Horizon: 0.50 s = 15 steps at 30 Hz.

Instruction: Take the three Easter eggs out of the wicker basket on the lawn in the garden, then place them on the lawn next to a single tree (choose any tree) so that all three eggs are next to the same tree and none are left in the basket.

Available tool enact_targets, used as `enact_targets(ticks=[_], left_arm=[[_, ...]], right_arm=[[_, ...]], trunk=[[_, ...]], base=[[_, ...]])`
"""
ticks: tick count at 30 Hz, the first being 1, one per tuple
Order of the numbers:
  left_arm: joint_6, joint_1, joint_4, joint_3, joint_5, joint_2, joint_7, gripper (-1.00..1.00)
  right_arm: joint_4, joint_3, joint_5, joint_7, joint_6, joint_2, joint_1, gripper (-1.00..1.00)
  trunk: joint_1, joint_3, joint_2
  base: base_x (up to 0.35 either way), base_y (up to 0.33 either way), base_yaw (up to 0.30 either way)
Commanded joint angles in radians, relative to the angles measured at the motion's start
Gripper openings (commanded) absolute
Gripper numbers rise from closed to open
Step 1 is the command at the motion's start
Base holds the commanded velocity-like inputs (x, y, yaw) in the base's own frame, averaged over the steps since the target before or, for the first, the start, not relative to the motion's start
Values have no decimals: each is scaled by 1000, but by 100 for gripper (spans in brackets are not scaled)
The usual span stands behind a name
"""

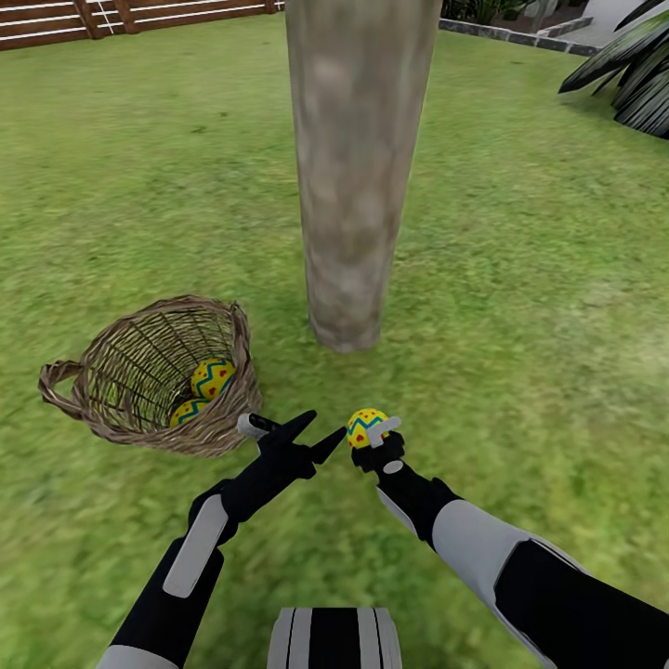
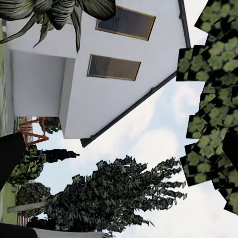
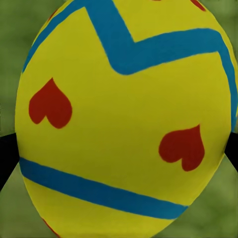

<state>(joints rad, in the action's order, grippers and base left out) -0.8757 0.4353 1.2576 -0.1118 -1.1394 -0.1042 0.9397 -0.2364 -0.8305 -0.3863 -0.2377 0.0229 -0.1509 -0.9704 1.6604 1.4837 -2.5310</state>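
The wicker basket (image 1: 149,376) stands upright on the lawn (image 1: 520,279), left of the tree (image 1: 358,177). Two Easter eggs (image 1: 213,377) (image 1: 189,411), yellow with blue zigzags, rest inside it. My right gripper (image 1: 372,435) is shut on a third Easter egg (image 1: 364,426), held just above the grass in front of the trunk; up close in the right wrist view that egg (image 3: 124,119) shows red hearts. Beside the basket's rim my left gripper (image 1: 316,435) stands open and empty.
A brown slat fence (image 1: 111,17) runs along the far left. A dark broad-leaved plant (image 1: 627,70) stands at the far right. The left wrist view looks toward a white house (image 2: 94,74) and dark trees (image 2: 114,193) against the sky.
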Motion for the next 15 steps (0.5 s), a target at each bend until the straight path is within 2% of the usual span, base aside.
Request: enact_targets(ticks=[1, 6, 9, 15], left_arm=[[-5, 0, -1, 0, -3, 0, 1, 100], [-5, 0, -1, 0, -3, 0, 1, 100], [-5, 0, -1, 0, -3, 0, 1, 100], [-5, 0, -3, 0, -3, 0, 1, 100]], right_arm=[[-1, -9, -8, -6, -1, 0, -1, -100], [0, -10, -8, -8, 0, -1, -1, -100], [0, -10, -8, -44, 8, -4, -1, -100], [0, -10, -9, -51, 33, -4, -1, -100]], trunk=[[0, 1, 0], [0, 1, 0], [0, 1, 0], [0, 1, 0]], base=[[0, 0, 0], [0, 0, 0], [0, 0, 0], [0, 0, 0]])
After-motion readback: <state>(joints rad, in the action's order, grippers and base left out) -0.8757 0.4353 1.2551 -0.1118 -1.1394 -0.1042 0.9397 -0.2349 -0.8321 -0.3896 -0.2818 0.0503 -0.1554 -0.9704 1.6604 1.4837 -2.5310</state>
